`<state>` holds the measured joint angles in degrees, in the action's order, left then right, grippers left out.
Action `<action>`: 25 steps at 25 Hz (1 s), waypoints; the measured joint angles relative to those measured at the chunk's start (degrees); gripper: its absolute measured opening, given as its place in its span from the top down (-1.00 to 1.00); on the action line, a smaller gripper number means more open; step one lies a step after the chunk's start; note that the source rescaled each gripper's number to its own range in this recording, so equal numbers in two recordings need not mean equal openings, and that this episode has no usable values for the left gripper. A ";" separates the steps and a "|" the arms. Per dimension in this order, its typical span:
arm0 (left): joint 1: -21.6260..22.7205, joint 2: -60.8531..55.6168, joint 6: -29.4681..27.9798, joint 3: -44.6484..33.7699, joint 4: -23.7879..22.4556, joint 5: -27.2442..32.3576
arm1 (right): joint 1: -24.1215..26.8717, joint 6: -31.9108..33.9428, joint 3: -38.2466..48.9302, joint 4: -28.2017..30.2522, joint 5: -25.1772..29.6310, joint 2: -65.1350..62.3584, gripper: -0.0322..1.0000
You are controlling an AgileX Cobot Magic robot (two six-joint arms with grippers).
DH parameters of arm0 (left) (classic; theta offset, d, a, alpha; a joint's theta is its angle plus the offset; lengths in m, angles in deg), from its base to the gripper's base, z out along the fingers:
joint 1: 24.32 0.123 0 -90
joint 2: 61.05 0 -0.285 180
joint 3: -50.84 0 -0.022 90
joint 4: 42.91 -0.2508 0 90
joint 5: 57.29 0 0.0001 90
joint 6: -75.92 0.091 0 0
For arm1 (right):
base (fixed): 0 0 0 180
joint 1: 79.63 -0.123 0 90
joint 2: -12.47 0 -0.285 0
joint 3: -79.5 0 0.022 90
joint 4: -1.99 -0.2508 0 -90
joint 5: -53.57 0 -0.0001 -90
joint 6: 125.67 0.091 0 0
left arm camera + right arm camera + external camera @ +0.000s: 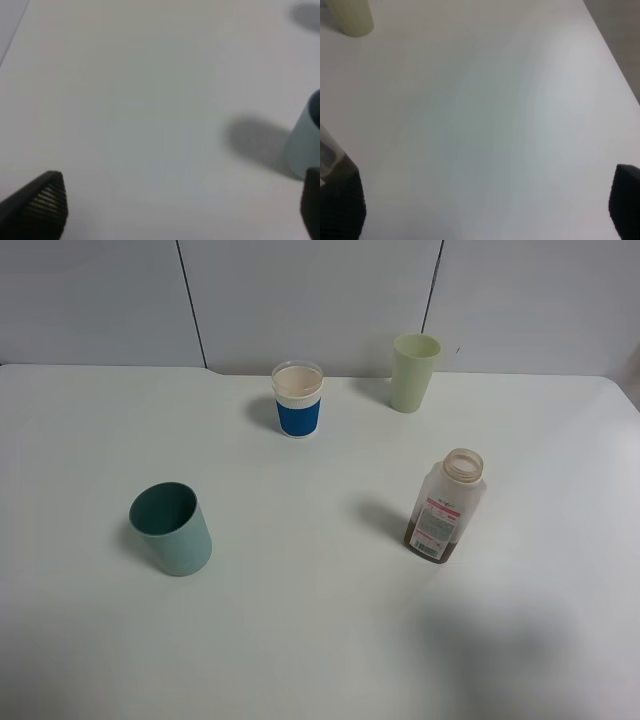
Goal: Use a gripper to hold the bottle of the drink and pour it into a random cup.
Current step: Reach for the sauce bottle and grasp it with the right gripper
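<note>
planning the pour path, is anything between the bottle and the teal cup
No. Between the bottle and the teal cup the exterior high view shows only bare table and the bottle's shadow.

Left gripper (181, 202): only the tips of its two fingers are in view, both matt black.
- First finger (42, 207): tapers to a blunt wedge. Its inner pad carries fine parallel ridges, which look grey where light catches them.
- Second finger (313, 202): a narrow black sliver with a rounded corner. Its surface detail is too blurred to tell.

Right gripper (484, 202): again only the two finger tips show, in the same matt black.
- One finger (342, 210): broad, with a faintly ribbed edge.
- Other finger (626, 200): rounded tip, and it looks smooth as far as the blur allows.
</note>
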<state>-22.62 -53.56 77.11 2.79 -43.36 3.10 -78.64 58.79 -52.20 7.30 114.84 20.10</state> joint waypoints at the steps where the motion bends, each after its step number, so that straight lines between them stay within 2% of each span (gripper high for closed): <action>1: 0.00 0.00 0.00 0.00 0.00 0.00 | 0.00 0.00 0.00 0.00 0.00 0.00 -0.95; 25: 0.00 0.00 0.00 0.00 0.00 0.00 | 0.00 0.00 0.00 0.00 0.00 0.00 -0.95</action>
<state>-22.62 -53.56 77.11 2.79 -43.36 3.10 -78.64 58.79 -52.20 7.30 114.84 20.10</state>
